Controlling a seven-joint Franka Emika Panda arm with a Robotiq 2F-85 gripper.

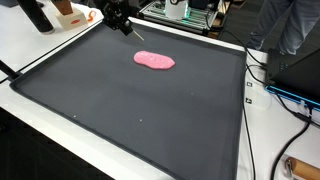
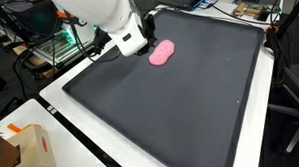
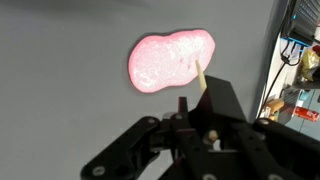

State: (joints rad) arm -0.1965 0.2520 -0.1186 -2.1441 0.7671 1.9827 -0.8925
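In an exterior view, a pink lump (image 1: 154, 61) lies alone on a black mat (image 1: 120, 110) that covers most of a white table (image 1: 30, 52). It is toward the far edge. The gripper (image 1: 124, 27) hangs over the mat's far corner, near the lump but apart from it. A thin stick (image 1: 135, 35) slants down from it toward the lump. Cables (image 1: 262, 75) run along the table beside the mat.

In an exterior view, the gripper (image 2: 134, 44) sits just beside the lump (image 2: 161, 53), with nothing between them. A cardboard box (image 2: 30, 150) stands off the mat (image 2: 181, 112); its contents do not show.

In the wrist view, the fingers are a little apart, with the stick's black holder between them. The stick's tip stops short of the lump (image 3: 170, 60).
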